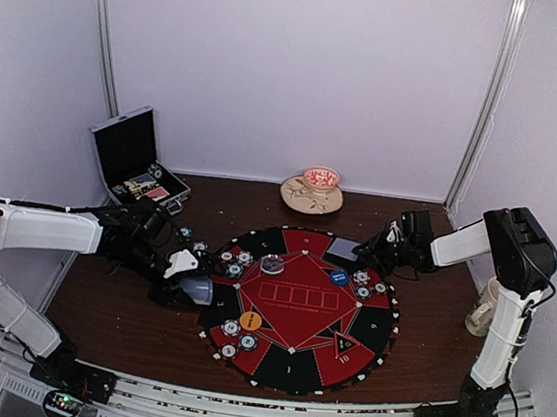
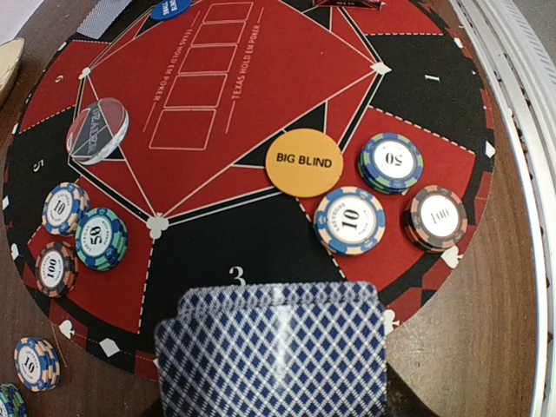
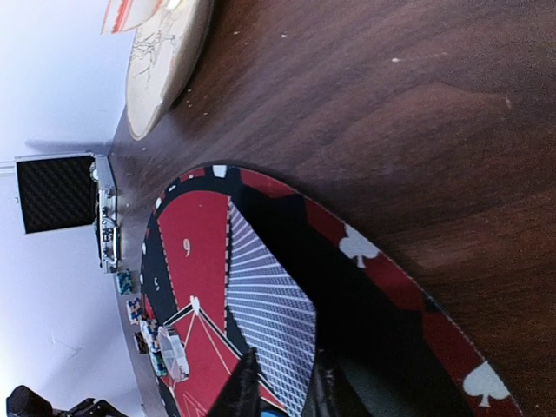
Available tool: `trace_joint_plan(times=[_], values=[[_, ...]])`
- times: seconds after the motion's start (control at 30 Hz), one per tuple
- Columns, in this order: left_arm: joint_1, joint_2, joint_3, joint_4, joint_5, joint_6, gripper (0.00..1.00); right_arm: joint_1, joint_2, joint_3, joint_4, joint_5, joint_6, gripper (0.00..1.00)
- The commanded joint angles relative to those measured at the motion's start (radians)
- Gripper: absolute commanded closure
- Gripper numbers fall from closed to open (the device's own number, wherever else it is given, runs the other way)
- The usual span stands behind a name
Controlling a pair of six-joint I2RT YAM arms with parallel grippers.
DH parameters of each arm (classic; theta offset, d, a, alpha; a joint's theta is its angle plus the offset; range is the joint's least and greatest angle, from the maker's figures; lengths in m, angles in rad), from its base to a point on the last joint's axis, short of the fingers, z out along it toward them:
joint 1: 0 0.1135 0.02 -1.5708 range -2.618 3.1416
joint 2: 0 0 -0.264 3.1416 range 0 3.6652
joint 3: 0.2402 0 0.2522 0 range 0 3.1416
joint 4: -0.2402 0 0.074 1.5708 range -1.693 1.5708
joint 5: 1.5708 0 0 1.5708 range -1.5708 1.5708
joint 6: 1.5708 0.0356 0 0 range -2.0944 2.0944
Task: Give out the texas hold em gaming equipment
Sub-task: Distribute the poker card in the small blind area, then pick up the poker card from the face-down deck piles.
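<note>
My left gripper (image 1: 189, 287) hovers over the left side of the round red-and-black mat (image 1: 297, 306), shut on a few blue-checked playing cards (image 2: 274, 352) that hide its fingers. Below them is the black segment marked 3. The orange BIG BLIND disc (image 2: 304, 162) and chip stacks marked 50 (image 2: 392, 162), 10 (image 2: 349, 221) and 100 (image 2: 434, 217) lie to the right. More chip stacks (image 2: 101, 238) lie to the left. My right gripper (image 3: 282, 387) is at the mat's far right edge, jaws slightly apart around the corner of a card (image 3: 269, 304) tilted with its near end still raised off the mat.
An open black case (image 1: 133, 157) stands at the back left, with loose chips (image 2: 36, 363) on the wood beside the mat. A clear dealer button (image 2: 97, 131) and a blue disc (image 1: 339, 277) lie on the mat. A plate with a bowl (image 1: 312, 192) sits at the back.
</note>
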Motion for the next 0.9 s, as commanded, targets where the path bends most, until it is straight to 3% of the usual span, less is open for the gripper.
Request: trace_joint_plan(times=[0.0,0.33,0.5,0.67,0.87], values=[[0.007,-0.001,-0.004,0.023,0.026,0.011,0.48,-0.008,-0.039,0.016,-0.073,0.069,-0.04,0.73],[0.007,0.002,-0.003,0.023,0.024,0.012,0.48,-0.01,-0.269,-0.012,-0.236,0.379,-0.117,0.6],[0.007,0.001,-0.002,0.023,0.022,0.01,0.48,0.015,-0.43,-0.078,-0.21,0.392,-0.136,0.53],[0.007,-0.005,-0.004,0.022,0.019,0.01,0.48,0.169,-0.523,-0.138,-0.147,0.36,-0.146,0.44],[0.007,-0.017,-0.006,0.022,0.018,0.01,0.47,0.437,-0.424,-0.132,-0.005,0.307,-0.083,0.41]])
